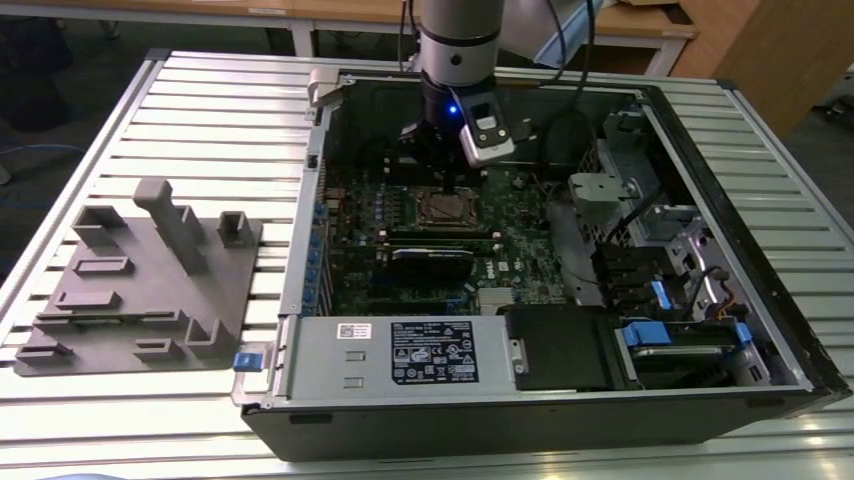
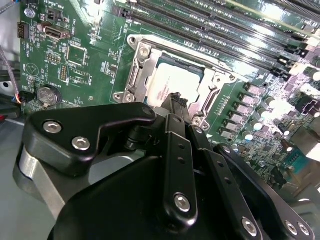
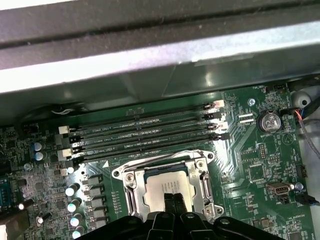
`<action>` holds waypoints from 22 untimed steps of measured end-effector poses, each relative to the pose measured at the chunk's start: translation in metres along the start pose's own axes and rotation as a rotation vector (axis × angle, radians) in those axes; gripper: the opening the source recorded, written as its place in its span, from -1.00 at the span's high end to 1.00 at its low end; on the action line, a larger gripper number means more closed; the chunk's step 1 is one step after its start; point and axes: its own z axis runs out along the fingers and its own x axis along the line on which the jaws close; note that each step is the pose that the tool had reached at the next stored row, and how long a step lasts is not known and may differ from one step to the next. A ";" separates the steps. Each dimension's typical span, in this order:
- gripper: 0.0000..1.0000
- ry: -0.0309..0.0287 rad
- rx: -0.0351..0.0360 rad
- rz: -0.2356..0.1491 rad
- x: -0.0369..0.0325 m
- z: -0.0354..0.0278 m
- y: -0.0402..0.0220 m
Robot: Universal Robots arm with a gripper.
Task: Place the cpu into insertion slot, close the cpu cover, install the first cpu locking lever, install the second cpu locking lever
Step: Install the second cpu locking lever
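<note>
Item: pincer (image 3: 173, 200), black, on a grey arm (image 1: 455, 30) reaching down into an open computer case (image 1: 747, 250). Fingers (image 2: 176, 102) drawn close together, tips meeting directly over the cpu (image 3: 167, 187); whether they touch its metal top cannot be made out.

Item: cpu, silver-grey, lying flat in the insertion slot (image 3: 131, 192). In both wrist views its near part is hidden behind the pincer.

Item: cpu cover (image 2: 142, 67), silvery frame, lying down around the chip; its near edge is cut off by the pincer body. The locking levers can be made out along the sides of the frame.

Item: memory slots (image 3: 145, 135), long, black, four in a row, just beyond the socket, unoccupied as far as can be seen.

Item: round coin battery (image 3: 270, 121) on the green motherboard (image 2: 95, 65), well apart from the socket.

Item: grey moulded fixture (image 1: 147, 280), on the slatted bench (image 1: 134, 100) at the exterior view's left, beside the case.

Item: drive bays with blue tabs (image 1: 645, 332) in the near right corner of the case, in the exterior view.
</note>
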 end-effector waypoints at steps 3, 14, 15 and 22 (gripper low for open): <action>0.79 0.0000 0.0000 0.000 -0.0006 0.0000 -0.0029; 0.79 0.0000 0.0000 0.000 -0.0029 -0.0003 -0.0148; 0.79 0.0000 -0.0001 0.000 -0.0030 -0.0003 -0.0156; 0.79 0.0005 -0.0027 0.000 -0.0035 -0.0016 -0.0177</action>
